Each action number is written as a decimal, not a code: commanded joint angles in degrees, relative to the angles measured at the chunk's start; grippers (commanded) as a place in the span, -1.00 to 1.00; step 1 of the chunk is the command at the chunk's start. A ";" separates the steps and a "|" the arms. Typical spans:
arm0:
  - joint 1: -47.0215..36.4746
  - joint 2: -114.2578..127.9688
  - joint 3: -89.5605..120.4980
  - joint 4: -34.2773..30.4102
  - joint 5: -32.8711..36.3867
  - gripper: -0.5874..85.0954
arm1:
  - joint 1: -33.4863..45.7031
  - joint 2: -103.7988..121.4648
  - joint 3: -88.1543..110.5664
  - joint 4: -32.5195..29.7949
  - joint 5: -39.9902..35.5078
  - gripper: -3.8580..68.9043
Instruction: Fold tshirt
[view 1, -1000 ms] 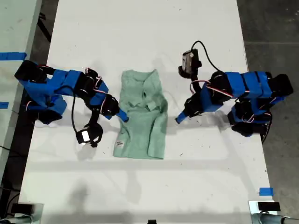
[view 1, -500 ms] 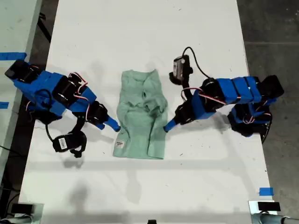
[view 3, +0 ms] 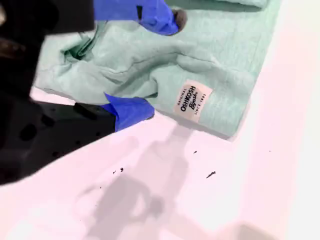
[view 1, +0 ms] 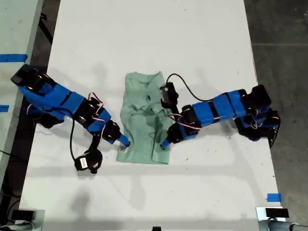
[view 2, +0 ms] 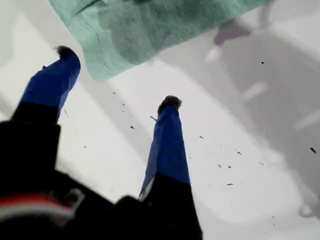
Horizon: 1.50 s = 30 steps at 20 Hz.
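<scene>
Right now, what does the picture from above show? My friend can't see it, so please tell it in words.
A pale green tshirt, partly folded, lies on a white table. Two blue robot arms reach in from both sides, my second gripper and my first gripper at its lower corners.

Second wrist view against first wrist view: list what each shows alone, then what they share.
Only the second wrist view: a printed label sewn on the tshirt, and my second gripper, jaws open, one finger over the fabric and the other at its edge.
Only the first wrist view: my first gripper, jaws open over the bare table, with an unlabelled tshirt corner just beyond the tips.
Both: mint tshirt fabric lying on the white table, and open blue jaws.
</scene>
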 commanded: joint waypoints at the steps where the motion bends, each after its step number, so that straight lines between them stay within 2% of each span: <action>1: 1.49 -1.23 0.26 -3.34 -0.88 -0.43 | -1.05 -2.81 -8.70 -1.76 0.53 0.06; 12: 4.66 -12.83 1.41 -13.54 -1.58 -0.47 | -0.88 -13.45 -13.89 -5.80 0.70 0.04; 15: 4.39 -16.70 2.55 -17.05 -0.26 -0.51 | -1.41 -16.79 -13.89 -8.26 1.05 -0.02; 17: 4.39 -16.61 2.55 -17.14 1.49 -0.48 | -2.20 -19.25 -14.06 -10.11 1.23 -0.09; 18: 4.39 -16.61 2.55 -17.05 1.93 -0.49 | -2.64 -20.21 -14.15 -10.99 1.41 -0.17; 19: 4.31 -16.61 2.46 -17.93 4.83 -0.56 | -2.90 -20.83 -14.15 -11.95 1.41 -0.40; 20: 4.31 -16.61 2.11 -18.54 6.77 -0.73 | -3.08 -21.36 -14.15 -12.66 1.93 -0.74; 21: 4.22 -16.61 1.49 -18.11 7.03 -0.98 | -3.34 -21.62 -14.24 -13.18 2.02 -0.92; 25: 4.04 -17.14 -2.20 -13.27 6.86 -0.99 | -4.04 -21.53 -14.85 -14.24 1.32 -0.91; 27: 4.22 -17.14 -3.34 -12.74 6.50 -0.99 | -4.57 -20.39 -15.64 -13.54 0.79 -0.91; 30: 5.36 -17.05 -10.90 -7.91 6.42 -0.99 | -6.94 -16.70 -16.00 -10.99 1.93 -0.91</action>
